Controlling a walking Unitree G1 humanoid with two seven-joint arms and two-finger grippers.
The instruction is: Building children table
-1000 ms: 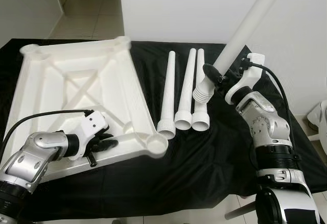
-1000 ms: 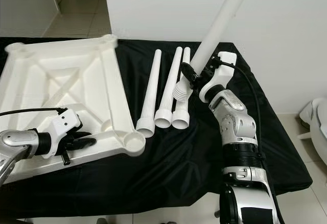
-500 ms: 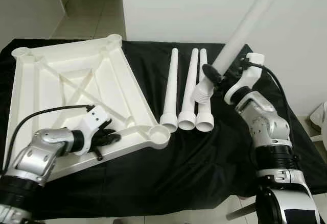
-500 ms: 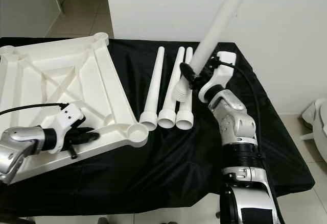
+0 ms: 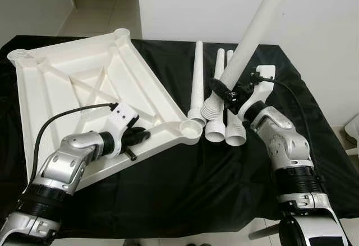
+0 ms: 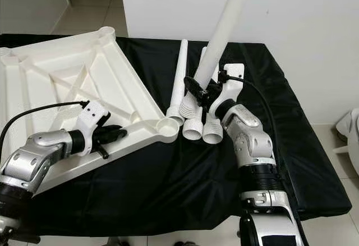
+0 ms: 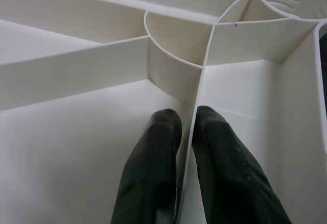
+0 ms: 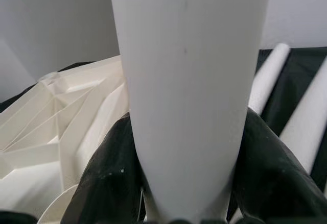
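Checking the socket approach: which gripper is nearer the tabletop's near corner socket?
Left. The left gripper is clamped on a tabletop rib beside the corner socket; the right gripper holds a leg above the socket's right side.

head stereo: high, downward, shared table point(image 5: 168, 184) | wrists: close-up

A wrinkled black cloth point(image 5: 224, 184) is covering the whole surface, draping over its near edge. A plain white wall point(image 5: 336, 27) is standing behind its far right corner, beside pale floor tiles point(image 5: 106, 5).
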